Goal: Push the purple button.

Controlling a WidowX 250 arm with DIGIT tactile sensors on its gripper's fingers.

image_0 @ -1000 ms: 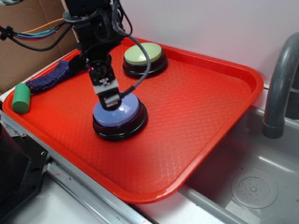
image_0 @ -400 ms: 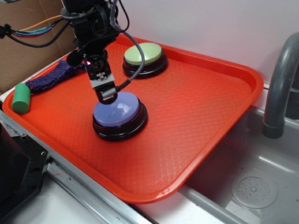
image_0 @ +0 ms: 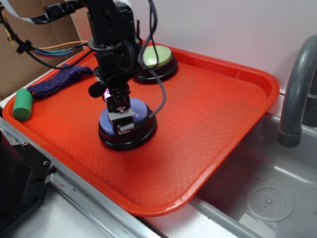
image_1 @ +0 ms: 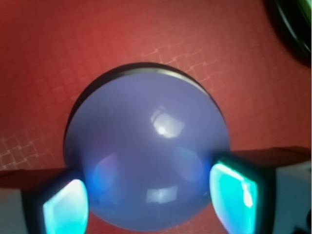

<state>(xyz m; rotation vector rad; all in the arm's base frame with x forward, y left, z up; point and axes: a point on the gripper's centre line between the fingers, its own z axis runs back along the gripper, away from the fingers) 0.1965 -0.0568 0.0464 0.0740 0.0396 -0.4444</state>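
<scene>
Exterior view. You see two dome buttons on one red tray: the purple button near the tray's front-left part, and a green-topped button behind it toward the back rim. One dark purple knitted cloth lies along the tray's left edge, one green cylinder sits at that edge's near end, and one grey faucet rises over the sink at right. One arm is present. Compared with the picture just before, the arm has mainly come down: its gripper, which then hung above the dome, is now lower, at the dome, and the arm's body now hides part of the green-topped button. The arm reaches down nearly vertical from the upper left, with a black cable looping to its right side. You cannot tell the jaw spacing from this view.

Wrist view. You see one purple button filling the middle, its black base showing along the upper rim, on the red tray. Two fingertips glow cyan at the lower corners, one on each side of the dome, so the jaws stand apart, straddling the dome rather than gripping it. A sliver of a second black base shows at upper right.
</scene>
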